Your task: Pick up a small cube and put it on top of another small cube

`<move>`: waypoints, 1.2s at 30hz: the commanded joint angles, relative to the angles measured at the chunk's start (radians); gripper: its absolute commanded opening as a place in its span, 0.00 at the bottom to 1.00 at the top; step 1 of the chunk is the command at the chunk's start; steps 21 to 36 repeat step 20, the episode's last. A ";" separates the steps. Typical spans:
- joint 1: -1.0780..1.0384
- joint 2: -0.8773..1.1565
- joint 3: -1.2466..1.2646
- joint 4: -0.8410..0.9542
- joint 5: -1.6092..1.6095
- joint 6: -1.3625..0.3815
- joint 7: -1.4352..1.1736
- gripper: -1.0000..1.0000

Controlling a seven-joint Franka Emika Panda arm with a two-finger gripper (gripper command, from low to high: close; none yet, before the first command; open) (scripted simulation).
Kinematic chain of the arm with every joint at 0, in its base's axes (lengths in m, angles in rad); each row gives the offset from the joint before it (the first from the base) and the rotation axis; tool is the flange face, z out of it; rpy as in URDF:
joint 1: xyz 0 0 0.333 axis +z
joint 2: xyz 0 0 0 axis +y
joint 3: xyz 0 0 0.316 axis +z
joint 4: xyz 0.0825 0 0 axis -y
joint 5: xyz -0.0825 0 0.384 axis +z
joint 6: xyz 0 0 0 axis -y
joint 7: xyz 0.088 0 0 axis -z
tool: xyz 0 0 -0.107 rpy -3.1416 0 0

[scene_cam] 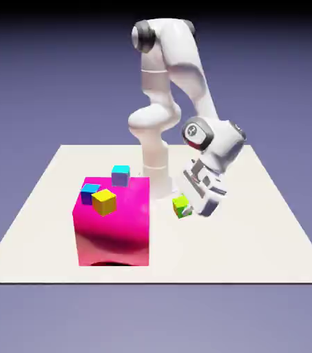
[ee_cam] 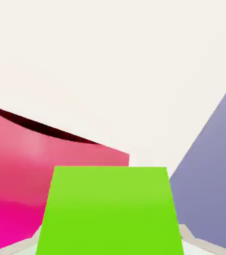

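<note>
One lime-green cube [scene_cam: 181, 207]: we record it between the tips of our claw [scene_cam: 188, 212], gripped, filling six o'clock in the hand view. Seen in the exterior view, it lies at three o'clock from the magenta block [scene_cam: 113, 231], apart from it.

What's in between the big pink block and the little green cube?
Just bare table: in the exterior view, nothing stands between the pink block and the green cube.

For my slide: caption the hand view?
Lime-green cube held between two grey fingertips, magenta block behind.
</note>
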 commanded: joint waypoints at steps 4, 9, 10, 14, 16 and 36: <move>-0.139 -0.087 0.072 0.012 -0.058 -0.044 -0.053 0.00; -0.319 -0.191 0.115 0.022 -0.151 -0.095 -0.101 0.00; -0.353 -0.208 0.079 0.019 -0.192 -0.098 -0.093 0.00; -0.393 -0.156 0.029 0.000 -0.253 -0.013 -0.057 0.00; -0.416 -0.098 -0.003 -0.018 -0.294 0.072 -0.025 0.00; -0.392 -0.157 0.030 0.000 -0.252 -0.015 -0.057 1.00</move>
